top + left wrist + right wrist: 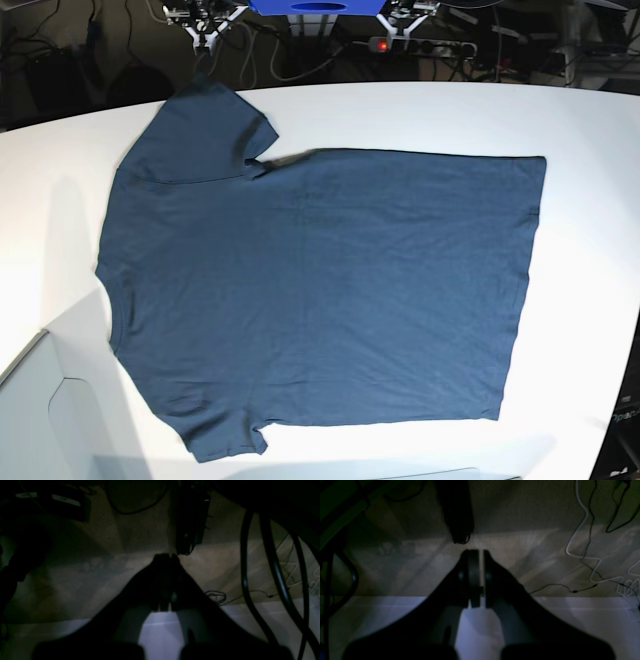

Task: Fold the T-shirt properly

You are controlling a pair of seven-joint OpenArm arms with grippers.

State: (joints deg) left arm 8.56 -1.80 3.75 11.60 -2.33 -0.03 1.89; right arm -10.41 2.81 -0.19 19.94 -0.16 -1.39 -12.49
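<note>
The T-shirt lies spread flat on the white worktop, collar toward the base view's left, hem toward its right. The left claw and right claw are both pressed together, empty, off the shirt.

table: white | floor: beige carpet, dim | cables | power strip

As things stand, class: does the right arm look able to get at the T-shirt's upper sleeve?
Probably yes. The T-shirt lies flat on the white table with nothing on it. The right gripper is shut and off the table edge, so it must open and come in first.
</note>
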